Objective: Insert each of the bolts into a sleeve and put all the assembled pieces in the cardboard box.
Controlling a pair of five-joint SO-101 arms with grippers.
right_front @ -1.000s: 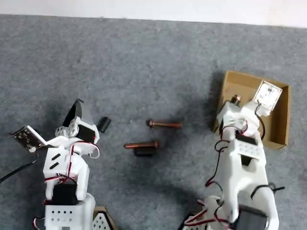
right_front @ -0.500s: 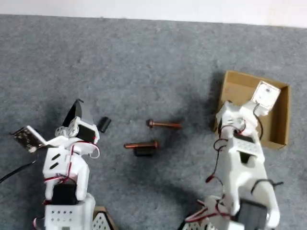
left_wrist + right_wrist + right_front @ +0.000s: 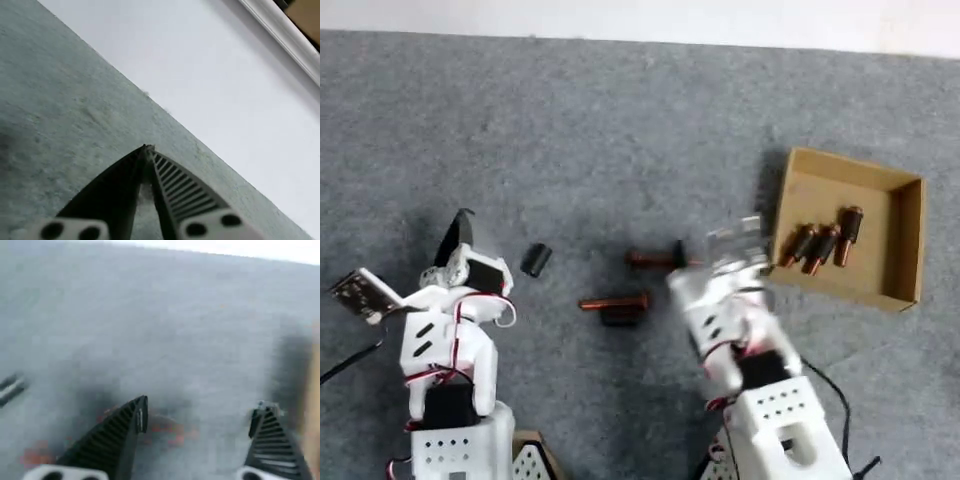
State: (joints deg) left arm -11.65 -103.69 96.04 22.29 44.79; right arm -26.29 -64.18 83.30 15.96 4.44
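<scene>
The cardboard box [image 3: 905, 215] at the right holds three bolts fitted in black sleeves [image 3: 820, 245]. One bare copper bolt [image 3: 655, 259] lies mid-table, and my right gripper [image 3: 705, 250] hangs open just over its right end. In the right wrist view the open gripper [image 3: 200, 415] straddles that blurred bolt [image 3: 165, 429]. A second bolt [image 3: 615, 301] lies lower down with a black sleeve [image 3: 620, 318] touching its side. Another loose sleeve [image 3: 535, 260] sits to the left. My left gripper [image 3: 458, 228] is shut and empty beside that sleeve, pointing at bare carpet [image 3: 146, 150].
Grey carpet covers the table, with a pale strip [image 3: 640, 20] along the far edge. Both arm bases stand at the near edge. Open carpet lies between the loose parts and the far edge.
My right arm has swung left from over the box to the upper bolt, uncovering the three pieces in the box. My left arm has shifted slightly left.
</scene>
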